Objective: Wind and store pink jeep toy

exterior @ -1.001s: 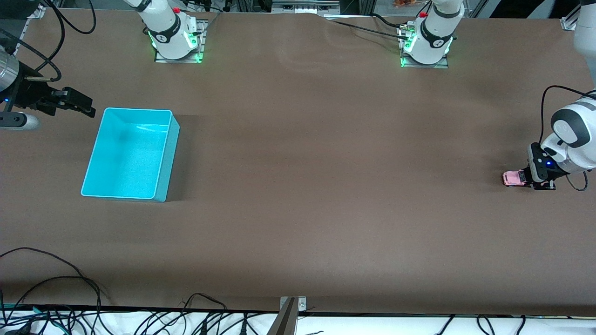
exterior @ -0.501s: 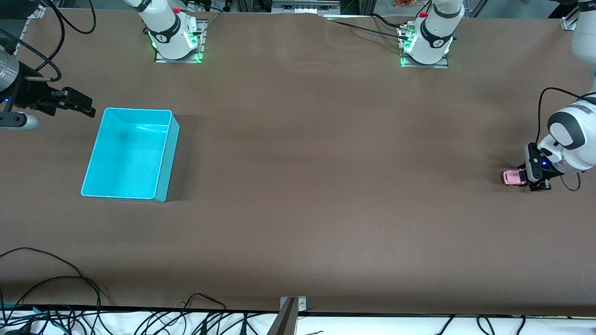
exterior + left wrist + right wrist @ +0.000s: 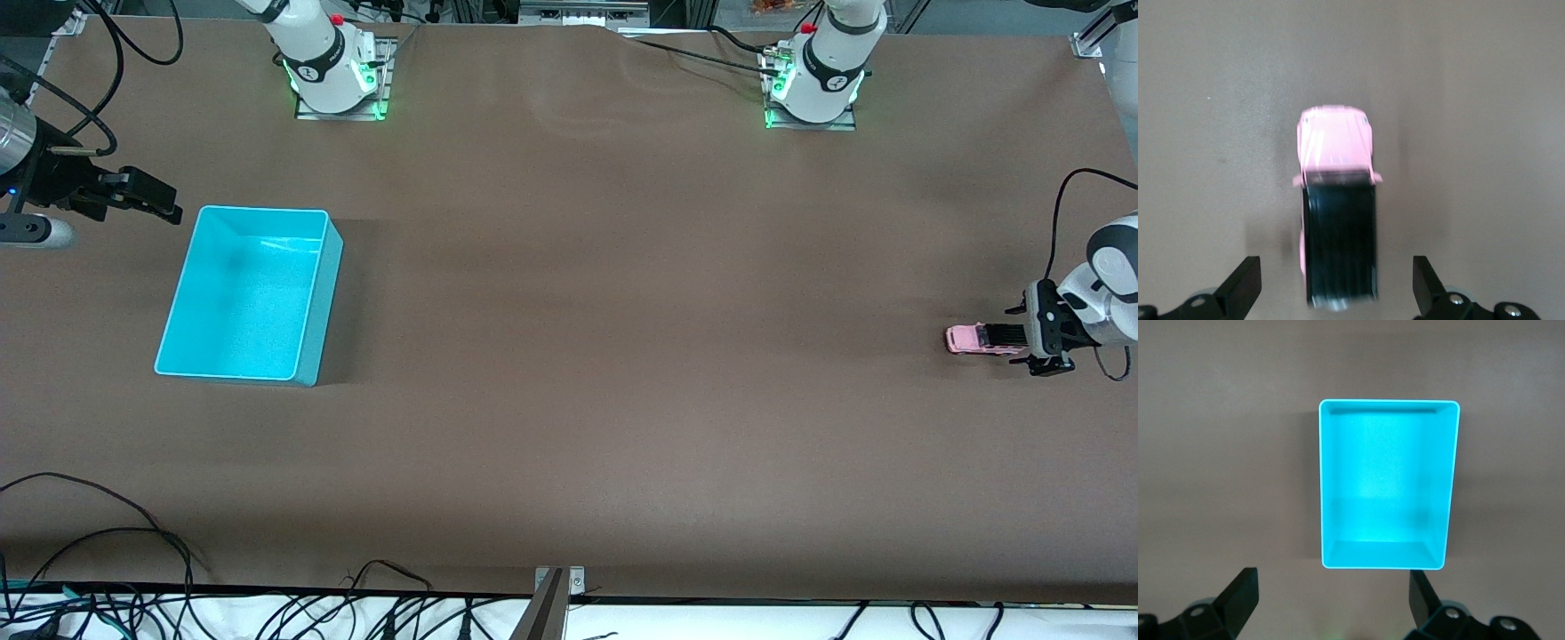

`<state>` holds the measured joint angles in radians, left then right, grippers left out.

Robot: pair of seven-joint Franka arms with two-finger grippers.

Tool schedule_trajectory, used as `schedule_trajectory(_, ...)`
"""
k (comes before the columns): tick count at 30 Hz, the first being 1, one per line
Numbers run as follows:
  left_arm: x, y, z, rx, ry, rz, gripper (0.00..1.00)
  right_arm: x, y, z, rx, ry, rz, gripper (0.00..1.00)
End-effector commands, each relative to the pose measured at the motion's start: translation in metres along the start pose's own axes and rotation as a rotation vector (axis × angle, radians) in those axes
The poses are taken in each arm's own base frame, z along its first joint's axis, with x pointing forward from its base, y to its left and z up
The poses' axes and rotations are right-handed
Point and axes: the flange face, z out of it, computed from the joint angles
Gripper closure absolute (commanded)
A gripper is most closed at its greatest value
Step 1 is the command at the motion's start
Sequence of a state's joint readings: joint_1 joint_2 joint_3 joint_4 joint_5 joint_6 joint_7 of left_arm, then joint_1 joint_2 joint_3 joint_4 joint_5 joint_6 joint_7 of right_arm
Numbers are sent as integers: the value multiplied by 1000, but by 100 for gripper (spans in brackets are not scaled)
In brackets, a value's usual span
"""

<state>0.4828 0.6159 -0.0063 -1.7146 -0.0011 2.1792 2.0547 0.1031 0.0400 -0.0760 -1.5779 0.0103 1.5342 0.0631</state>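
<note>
1. The brown table (image 3: 569, 356) is the biggest thing, and everything sits on it.
2. The turquoise bin (image 3: 253, 293) sits at the right arm's end of the table. Nothing is inside it.
3. The right gripper (image 3: 147, 200) waits in the air just beside the bin, out toward the table's edge. Its two fingers (image 3: 1238, 593) are spread apart and hold nothing.
4. The left gripper (image 3: 1045, 342) is low at the left arm's end of the table, just beside the back of the pink jeep toy (image 3: 978, 339). Its fingers (image 3: 1241, 287) are wide apart, one on each side of the toy, with a gap on both sides.
5. The pink jeep toy is the smallest thing. It stands on its wheels on the table, well apart from the bin, with its black roof (image 3: 1340, 240) up.
</note>
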Motion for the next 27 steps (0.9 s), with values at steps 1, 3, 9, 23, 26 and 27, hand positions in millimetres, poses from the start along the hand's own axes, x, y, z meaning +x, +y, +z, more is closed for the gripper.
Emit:
schedule_trajectory(1,6,8,-28,-33,-2,-78,0,0,3,-4,-12,0,-5,0)
schedule_trajectory(3,7,10,-39,-35,-2,-107,0,0,3,-4,-12,0,-6,0)
schedule_trajectory(9,25,13,-69,-49,1,-201,0,0,3,-4,-10,0,-5,0)
schedule_trajectory(23,88,18,-137,-89,1,-389,0,0,3,-4,-10,0,-5,0)
schedule_trajectory(26,111,20,-154,-106,-9,-435,0,0,3,-4,-10,0,-5,0)
schedule_trajectory(27,118,20,-163,-102,-14,-451,0,0,3,-4,-10,0,-6,0)
